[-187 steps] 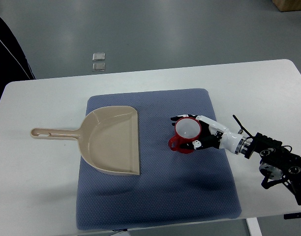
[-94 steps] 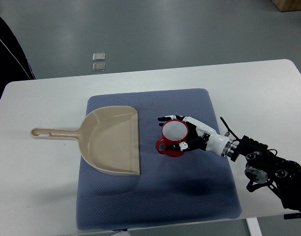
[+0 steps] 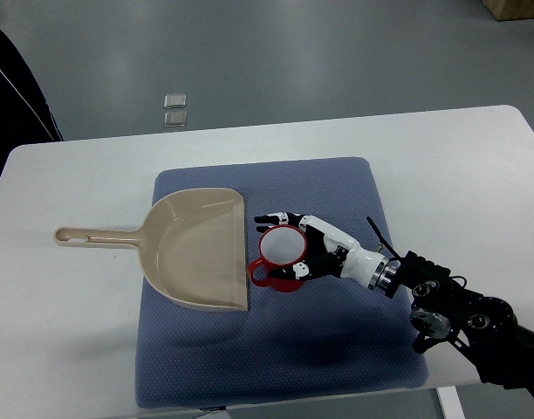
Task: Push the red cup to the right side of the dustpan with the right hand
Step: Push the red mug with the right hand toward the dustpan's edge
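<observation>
Right robot hand [image 3: 304,249]: reaches in from the lower right of the top view, palm turned toward the red cup [image 3: 280,257], fingers [image 3: 276,216] curved loosely round its far rim and thumb side low against its near wall; it cups the mug's right flank rather than clamping it.
Right arm: white wrist segment runs down and right into a black forearm with exposed cabling, lying low over the pad's right part and the counter edge.
Left arm: not visible.
Red cup: upright on the blue pad [image 3: 337,349], white inside, its handle pointing lower left and almost meeting the dustpan's open edge.
Dustpan [image 3: 197,253]: beige, lying flat on the pad's left part, mouth facing right toward the cup, long handle stretching left off the pad onto the counter [image 3: 66,349].
Cup against dustpan: just beside the right edge of the pan; whether handle and lip actually touch cannot be told.
Blue pad: covers the middle of the white counter.
Floor: two small square tiles [image 3: 174,108] lie beyond the counter's far edge.
</observation>
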Robot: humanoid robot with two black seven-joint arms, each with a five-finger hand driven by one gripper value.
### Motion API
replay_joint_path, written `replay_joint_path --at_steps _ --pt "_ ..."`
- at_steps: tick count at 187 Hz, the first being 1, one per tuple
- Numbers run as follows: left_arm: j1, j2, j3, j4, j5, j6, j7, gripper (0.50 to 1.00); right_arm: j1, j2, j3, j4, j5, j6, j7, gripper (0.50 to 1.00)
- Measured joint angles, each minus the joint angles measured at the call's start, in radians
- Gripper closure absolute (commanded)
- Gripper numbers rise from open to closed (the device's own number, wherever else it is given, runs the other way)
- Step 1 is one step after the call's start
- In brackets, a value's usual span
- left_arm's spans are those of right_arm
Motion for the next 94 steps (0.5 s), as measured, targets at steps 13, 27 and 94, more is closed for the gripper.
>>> replay_joint_path --at_steps 13,27,94 --pt "0.0 0.0 0.0 0.0 0.0 0.0 0.0 0.5 -0.002 0.006 -0.003 0.009 -0.003 -0.012 0.0 0.57" --pt "0.0 0.0 0.0 0.0 0.0 0.0 0.0 0.5 -0.006 0.009 -0.005 0.016 -0.004 -0.022 0.0 0.57" --pt "0.0 0.0 0.0 -0.001 0.0 0.0 0.0 0.5 -0.013 0.024 -0.01 0.026 -0.016 -0.035 0.0 0.568"
